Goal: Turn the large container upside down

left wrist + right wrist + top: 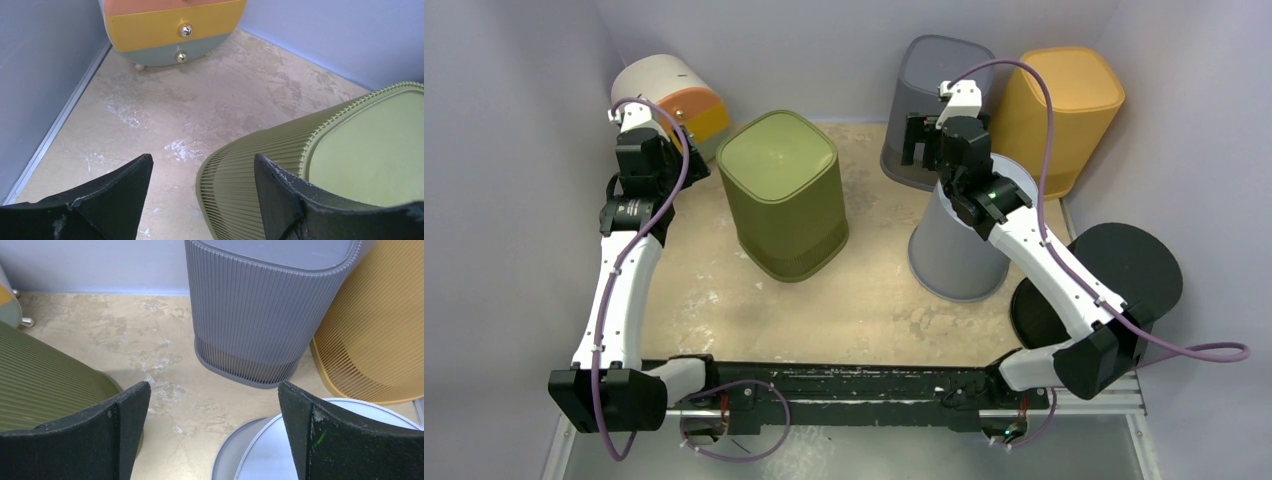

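Olive container [784,190] is seen standing on the desk [864,310], a little toward ten o'clock of its middle. It seems to stand with the closed base upward, though the lower rim is poorly seen. The left claw [202,161] is held apart and empty just beside the container's ribbed wall at ten o'clock; whether it touches cannot be told. The right claw [214,386] is spread wide and empty at two o'clock of the container, facing a grey ribbed bin [260,315].

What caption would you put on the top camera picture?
Both grippers open: left gripper beside the bottom-up green bin, right gripper near the dark grey bin.
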`<control>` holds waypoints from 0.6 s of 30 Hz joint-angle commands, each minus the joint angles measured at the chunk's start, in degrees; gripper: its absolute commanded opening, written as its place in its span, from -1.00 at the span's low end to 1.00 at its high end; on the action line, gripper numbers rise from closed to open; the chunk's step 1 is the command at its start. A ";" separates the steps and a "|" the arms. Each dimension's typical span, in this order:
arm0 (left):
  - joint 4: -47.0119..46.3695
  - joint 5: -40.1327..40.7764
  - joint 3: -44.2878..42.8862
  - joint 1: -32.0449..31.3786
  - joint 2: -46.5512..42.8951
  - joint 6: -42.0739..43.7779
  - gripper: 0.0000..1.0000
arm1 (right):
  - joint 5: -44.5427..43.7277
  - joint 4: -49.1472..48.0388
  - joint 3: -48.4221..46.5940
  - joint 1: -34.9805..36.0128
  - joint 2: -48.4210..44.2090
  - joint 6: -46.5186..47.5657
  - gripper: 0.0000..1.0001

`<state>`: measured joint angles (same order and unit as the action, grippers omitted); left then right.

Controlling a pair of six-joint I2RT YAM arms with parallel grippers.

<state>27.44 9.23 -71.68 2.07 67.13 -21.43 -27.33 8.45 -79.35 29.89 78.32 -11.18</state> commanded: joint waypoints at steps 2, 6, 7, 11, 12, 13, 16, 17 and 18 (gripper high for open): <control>-1.88 0.95 -1.60 -0.26 -1.17 0.08 0.43 | 1.36 -1.27 -0.18 0.16 -2.21 1.70 1.00; -1.82 1.04 -1.12 -0.30 -1.25 0.08 0.43 | 1.87 -1.02 -0.10 0.16 -2.43 1.83 1.00; -1.79 1.09 -1.03 -0.28 -1.13 0.15 0.43 | 2.04 -0.98 -0.06 0.17 -2.56 1.79 1.00; -1.67 1.27 -0.95 -0.30 -1.13 0.20 0.43 | 2.59 -0.89 0.24 0.17 -2.78 1.85 1.00; -1.69 1.24 -1.00 -0.31 -1.16 0.25 0.43 | 2.56 -0.96 0.24 0.17 -2.82 1.86 1.00; -1.69 1.35 -0.99 -0.30 -1.23 0.26 0.43 | 2.75 -0.89 0.33 0.13 -2.89 1.79 1.00; -1.80 1.46 -0.98 -0.25 -1.23 0.33 0.43 | 3.33 -0.81 0.45 0.17 -2.92 2.00 1.00; -1.78 1.48 -0.93 -0.27 -1.26 0.34 0.44 | 3.56 -0.82 0.43 0.16 -2.93 1.97 1.00; -1.71 1.51 -0.87 -0.26 -1.28 0.38 0.43 | 3.64 -0.91 0.43 0.15 -2.96 2.10 1.00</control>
<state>27.46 9.76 -71.68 2.07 67.13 -21.43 -24.53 8.86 -79.13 29.89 77.36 -9.98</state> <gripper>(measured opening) 0.715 0.998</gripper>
